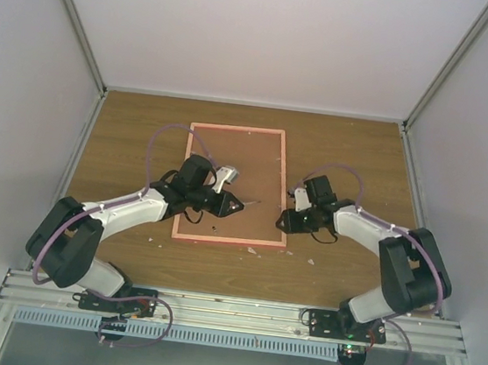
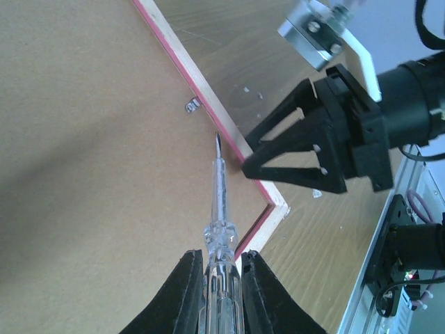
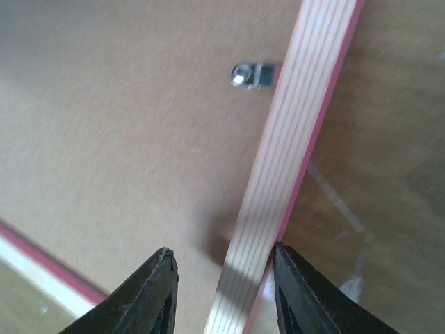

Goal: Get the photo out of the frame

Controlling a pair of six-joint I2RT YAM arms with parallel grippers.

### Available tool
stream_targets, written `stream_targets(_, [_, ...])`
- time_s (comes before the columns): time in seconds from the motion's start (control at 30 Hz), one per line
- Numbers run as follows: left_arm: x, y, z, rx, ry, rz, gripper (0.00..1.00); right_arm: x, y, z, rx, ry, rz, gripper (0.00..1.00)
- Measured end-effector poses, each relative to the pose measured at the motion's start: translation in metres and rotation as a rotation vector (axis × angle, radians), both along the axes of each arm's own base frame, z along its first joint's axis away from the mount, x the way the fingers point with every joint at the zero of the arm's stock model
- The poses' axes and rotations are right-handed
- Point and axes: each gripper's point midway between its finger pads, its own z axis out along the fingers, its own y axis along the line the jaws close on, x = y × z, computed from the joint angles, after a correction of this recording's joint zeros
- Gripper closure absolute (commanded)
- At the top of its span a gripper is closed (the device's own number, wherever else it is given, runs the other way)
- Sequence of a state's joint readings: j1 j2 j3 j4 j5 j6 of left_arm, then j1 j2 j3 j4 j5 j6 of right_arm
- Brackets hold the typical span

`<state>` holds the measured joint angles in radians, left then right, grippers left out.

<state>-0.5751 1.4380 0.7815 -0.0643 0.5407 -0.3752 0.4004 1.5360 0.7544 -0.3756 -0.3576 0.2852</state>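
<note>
Frame (image 1: 237,130), thin pink-red rectangle, lies hardboard-side up; left gripper (image 2: 221,261) clenches clear-handled screwdriver (image 2: 220,209); right gripper (image 3: 222,252), released, straddles its rail.

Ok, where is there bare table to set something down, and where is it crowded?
Bare table lies left of the frame, beyond the left arm, and in the far right corner beyond the right arm. Crowded: the frame's near right rail, where the left gripper with its screwdriver meets the right gripper. Small scraps dot the near strip.
</note>
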Motion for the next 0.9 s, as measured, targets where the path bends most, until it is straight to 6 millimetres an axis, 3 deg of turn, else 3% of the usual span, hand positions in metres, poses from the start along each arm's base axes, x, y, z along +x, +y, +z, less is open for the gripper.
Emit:
stream_targets(0.13, [-0.002,0.0,-0.004,0.001,0.011,-0.005,1.0,-0.015,0.006,0.011,0.044,-0.001,0.011,0.59])
stream_targets(0.27, [-0.003,-0.001,-0.009,0.005,0.027,-0.011,1.0,-0.007,0.004,0.029,0.065,-0.056,-0.01,0.61])
stream_targets(0.53, [-0.001,-0.007,-0.032,0.029,0.062,-0.023,1.0,0.045,-0.019,0.034,0.098,-0.124,-0.151,0.63])
stream_targets(0.7, [-0.002,-0.02,-0.045,0.048,0.081,-0.055,1.0,0.078,-0.01,0.031,0.134,-0.138,-0.169,0.64])
stream_targets(0.9, [0.008,-0.031,-0.046,0.056,0.06,-0.072,1.0,0.109,-0.004,0.026,0.158,-0.158,-0.174,0.67])
